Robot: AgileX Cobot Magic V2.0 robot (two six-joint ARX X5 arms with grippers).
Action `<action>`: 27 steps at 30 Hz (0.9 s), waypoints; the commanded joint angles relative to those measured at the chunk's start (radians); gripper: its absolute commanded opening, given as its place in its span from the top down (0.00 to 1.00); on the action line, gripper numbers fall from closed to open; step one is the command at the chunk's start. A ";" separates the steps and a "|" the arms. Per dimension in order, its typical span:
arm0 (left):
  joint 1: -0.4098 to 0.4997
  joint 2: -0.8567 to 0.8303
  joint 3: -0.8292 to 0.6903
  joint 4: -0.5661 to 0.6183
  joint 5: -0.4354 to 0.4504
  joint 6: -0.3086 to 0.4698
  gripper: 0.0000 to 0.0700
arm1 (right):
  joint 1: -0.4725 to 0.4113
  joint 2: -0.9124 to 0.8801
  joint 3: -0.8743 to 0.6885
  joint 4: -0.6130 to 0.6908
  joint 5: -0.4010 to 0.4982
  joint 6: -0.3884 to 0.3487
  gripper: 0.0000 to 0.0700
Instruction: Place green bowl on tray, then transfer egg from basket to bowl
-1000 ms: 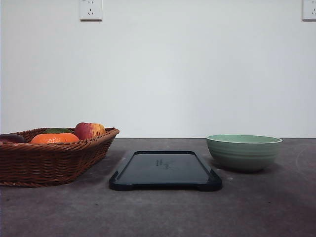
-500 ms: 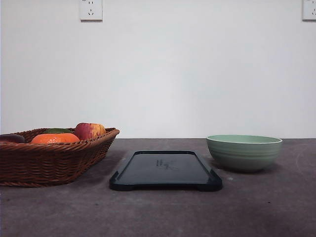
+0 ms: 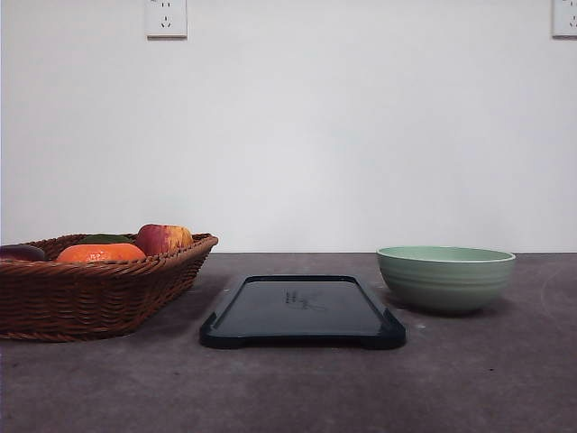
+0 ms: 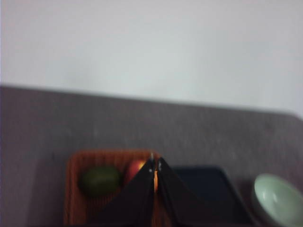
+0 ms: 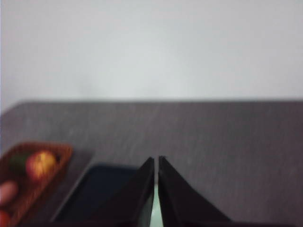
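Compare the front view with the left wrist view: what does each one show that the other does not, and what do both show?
Front view alone: two white wall sockets and an orange fruit.

Left wrist view alone: the left end effector, its black fingers closed together.

Both: the brown woven wicker basket holding a red apple, the flat black rectangular tray, the pale green round bowl and the dark grey table.

On your table (image 3: 288,388), taking the tray (image 3: 302,311) as the clock's centre: the basket (image 3: 90,293) sits at nine o'clock, near the tray but apart from it, and holds an apple (image 3: 163,238), an orange (image 3: 99,253) and further fruit you cannot identify. The green bowl (image 3: 445,279) stands at about two o'clock, just beside the tray's far right corner. A wall (image 3: 361,135) rises at twelve o'clock, carrying a socket (image 3: 166,17) at eleven and another (image 3: 564,17) at one.
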 commanded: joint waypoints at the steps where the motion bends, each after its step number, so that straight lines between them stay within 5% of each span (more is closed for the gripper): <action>1: -0.002 0.034 0.040 -0.033 0.023 0.059 1.00 | 0.003 0.037 0.037 -0.038 -0.004 -0.043 0.99; 10: -0.026 0.194 0.165 -0.287 0.047 0.193 1.00 | 0.029 0.194 0.135 -0.236 -0.004 -0.131 0.99; 14: -0.037 0.224 0.178 -0.307 0.047 0.215 1.00 | 0.041 0.219 0.136 -0.238 -0.004 -0.155 0.99; 19: -0.040 0.224 0.178 -0.297 0.047 0.215 0.46 | 0.041 0.220 0.136 -0.238 -0.001 -0.172 0.71; 21: -0.040 0.224 0.178 -0.294 0.047 0.214 0.44 | 0.041 0.220 0.136 -0.239 0.000 -0.172 0.62; 27: -0.040 0.224 0.178 -0.292 0.047 0.210 0.44 | 0.041 0.230 0.141 -0.246 0.001 -0.105 0.61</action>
